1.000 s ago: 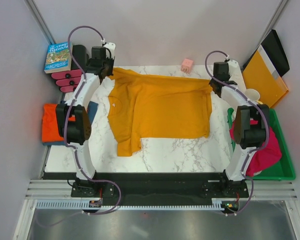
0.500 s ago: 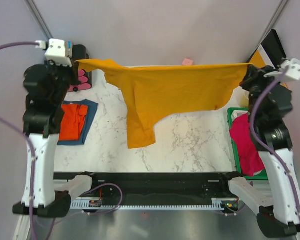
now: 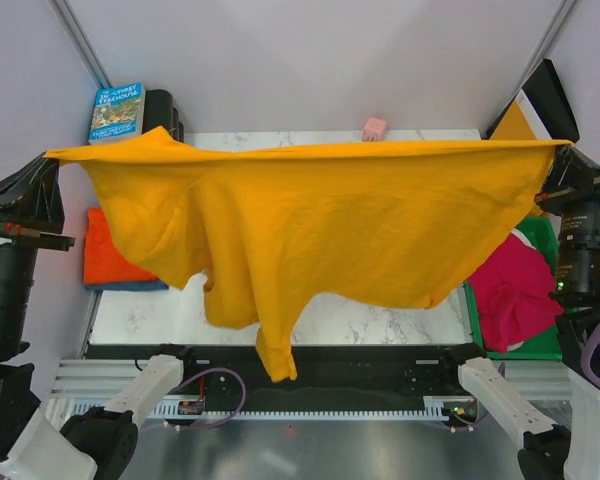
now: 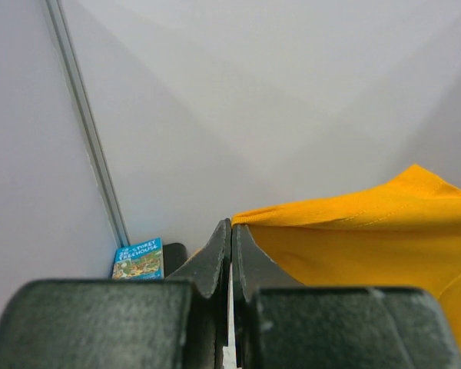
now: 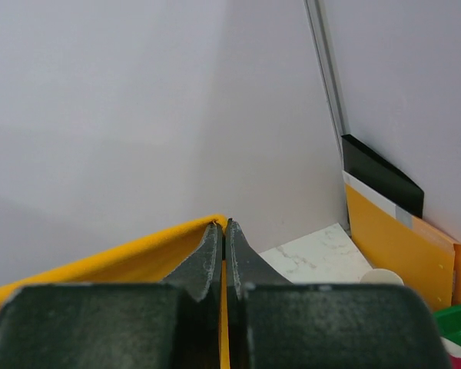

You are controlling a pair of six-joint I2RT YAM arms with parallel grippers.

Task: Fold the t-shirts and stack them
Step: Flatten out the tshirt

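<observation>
Marble table (image 3: 380, 322) below. Mustard-yellow t-shirt (image 3: 360, 225) stretched taut above it, with left gripper (image 4: 231, 226) and right gripper (image 5: 224, 225) each clamped on a corner.

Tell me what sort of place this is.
Probably a robot lab booth, not a home: plain grey panel walls box in a marble-look table, a metal rail runs along its near edge, and a book and a green bin sit as props.

I count four t-shirts, one mustard-yellow t-shirt (image 3: 360, 230) across the middle, one red-orange t-shirt (image 3: 115, 255) at left, one dusty blue t-shirt (image 3: 130, 286) under it, one magenta-pink t-shirt (image 3: 515, 290) at right, one green bin (image 3: 546, 232), one book (image 3: 117, 110) upper left, one pink block (image 3: 374, 127), one folder (image 5: 396, 231)
</observation>
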